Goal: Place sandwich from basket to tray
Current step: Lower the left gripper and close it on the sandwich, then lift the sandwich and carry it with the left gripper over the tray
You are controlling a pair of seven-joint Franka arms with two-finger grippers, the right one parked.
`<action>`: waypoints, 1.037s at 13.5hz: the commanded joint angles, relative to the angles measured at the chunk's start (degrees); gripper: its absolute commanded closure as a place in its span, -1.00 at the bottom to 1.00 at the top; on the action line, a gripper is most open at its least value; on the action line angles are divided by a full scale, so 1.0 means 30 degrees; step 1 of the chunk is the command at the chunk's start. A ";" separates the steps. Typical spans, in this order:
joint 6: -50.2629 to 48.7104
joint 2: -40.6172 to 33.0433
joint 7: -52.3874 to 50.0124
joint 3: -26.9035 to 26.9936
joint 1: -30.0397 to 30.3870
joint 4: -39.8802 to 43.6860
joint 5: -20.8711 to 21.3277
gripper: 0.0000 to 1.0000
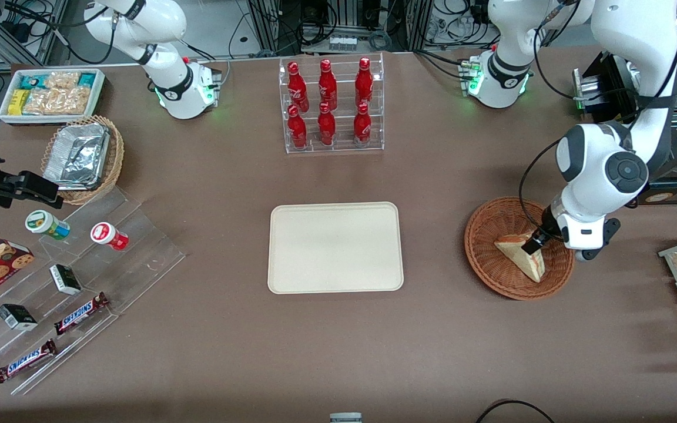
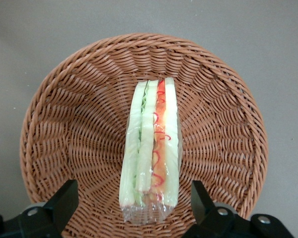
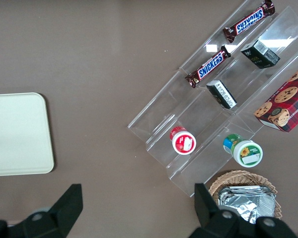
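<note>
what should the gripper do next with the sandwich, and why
Probably lower further around it, then close. The gripper is open but still well above the sandwich, which stands on edge below it, not yet gripped. The tray waits bare nearby.

From the front, my hand (image 1: 533, 244) hides part of the sandwich (image 1: 523, 258) and the basket (image 1: 491, 258) rim. The wrist view shows both fingertips (image 2: 64, 201), apart and not touching the sandwich.
</note>
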 commanded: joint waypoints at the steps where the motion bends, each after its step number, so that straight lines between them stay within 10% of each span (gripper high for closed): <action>1: 0.1092 0.0199 -0.0337 0.0008 -0.0084 -0.0188 -0.0321 -1.00; 6: 0.1829 0.1138 -0.0338 -0.0051 -0.0260 -0.0188 -0.0380 -0.98; 8: 0.1946 0.1255 -0.0396 -0.0051 -0.0260 -0.0188 -0.0380 -0.55; 11: 0.1771 0.1285 -0.0777 -0.0080 -0.0289 -0.0071 -0.0380 0.87; 14: 0.1044 0.1023 -0.0923 -0.0138 -0.0376 0.0454 -0.0380 1.00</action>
